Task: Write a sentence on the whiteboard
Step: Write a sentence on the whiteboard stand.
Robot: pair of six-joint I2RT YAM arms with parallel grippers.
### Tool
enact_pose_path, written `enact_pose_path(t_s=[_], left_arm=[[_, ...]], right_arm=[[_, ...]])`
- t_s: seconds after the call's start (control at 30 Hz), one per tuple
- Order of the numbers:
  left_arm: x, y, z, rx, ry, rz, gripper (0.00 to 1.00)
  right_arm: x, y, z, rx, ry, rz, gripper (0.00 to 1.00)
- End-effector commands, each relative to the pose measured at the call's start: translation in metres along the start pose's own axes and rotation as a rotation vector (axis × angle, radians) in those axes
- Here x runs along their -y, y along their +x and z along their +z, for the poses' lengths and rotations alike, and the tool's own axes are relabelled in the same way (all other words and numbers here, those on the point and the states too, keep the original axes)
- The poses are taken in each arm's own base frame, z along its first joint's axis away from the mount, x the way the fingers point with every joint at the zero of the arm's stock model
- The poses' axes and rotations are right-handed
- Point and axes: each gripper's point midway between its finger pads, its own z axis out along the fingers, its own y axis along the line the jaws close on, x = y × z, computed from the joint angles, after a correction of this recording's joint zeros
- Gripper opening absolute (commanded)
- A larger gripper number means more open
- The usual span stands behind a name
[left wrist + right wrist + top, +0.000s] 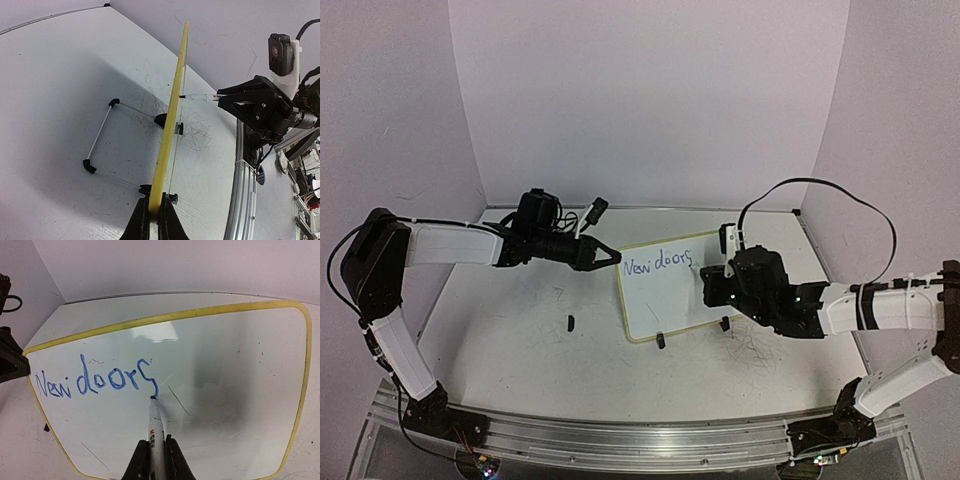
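One whiteboard (665,305), two written words (95,382), one marker (156,427), two tools (154,217) (152,460).

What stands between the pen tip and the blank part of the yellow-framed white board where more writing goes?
Nothing visible. The right gripper holds the white marker with its tip just after the blue words "New doors"; the glossy whiteboard beyond is uncovered. The left gripper clamps the board's opposite edge, clear of it.

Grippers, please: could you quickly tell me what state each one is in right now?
Left gripper: closed, clamping the whiteboard by its edge.
Right gripper: closed on the marker, tip at the board.
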Motion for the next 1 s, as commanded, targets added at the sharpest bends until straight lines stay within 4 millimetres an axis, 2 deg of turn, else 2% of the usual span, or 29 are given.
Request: enact_pose_path(t_s=[0.0, 0.17, 0.37, 0.7, 0.97], left_arm=[[0.003, 0.005, -0.004, -0.029, -0.027, 0.004, 0.00], [0.003, 0.006, -0.003, -0.031, -0.027, 0.004, 0.00], [0.003, 0.005, -0.004, -0.029, -0.029, 0.007, 0.00], [0.003, 0.006, -0.003, -0.032, -0.027, 0.004, 0.00], [0.002, 0.007, -0.002, -0.034, -0.025, 0.003, 0.00]], right_arm=[[-0.012, -0.009, 0.006, 0.018, -0.025, 0.007, 0.00], [-0.015, -0.026, -0.003, 0.068, -0.038, 0.016, 0.00], [0.001, -0.029, -0.016, 0.097, -0.014, 0.031, 0.00], [0.007, -0.037, -0.006, 0.104, 0.031, 0.002, 0.00], [0.012, -0.042, -0.008, 0.120, 0.055, -0.003, 0.00]])
